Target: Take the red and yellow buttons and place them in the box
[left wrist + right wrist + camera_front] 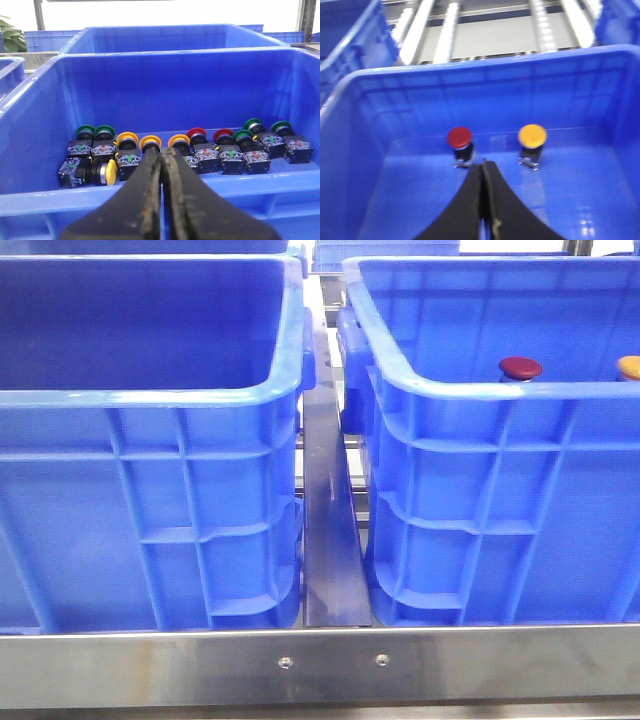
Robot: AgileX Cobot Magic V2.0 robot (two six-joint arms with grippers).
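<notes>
In the right wrist view a dark red button (pixel 459 137) and a yellow-orange button (pixel 532 135) stand upright, apart, on the floor of a blue crate (pixel 485 75). My right gripper (pixel 483 161) is shut and empty, well short of the red button. Both caps (pixel 520 367) (pixel 629 366) show over the right crate's rim (pixel 480 390) in the front view. My left gripper (pixel 162 151) is shut and empty above the near rim of another blue crate (pixel 150 57). That crate holds a row of yellow (pixel 127 139), red (pixel 196 133) and green (pixel 85 131) buttons.
The front view shows two tall blue crates, left (pixel 150 400) and right, with a narrow metal gap (pixel 330 530) between them and a steel rail (pixel 320 665) along the front. No gripper shows there. More blue crates (pixel 165 35) stand behind, and roller tracks (pixel 495 35) lie beyond.
</notes>
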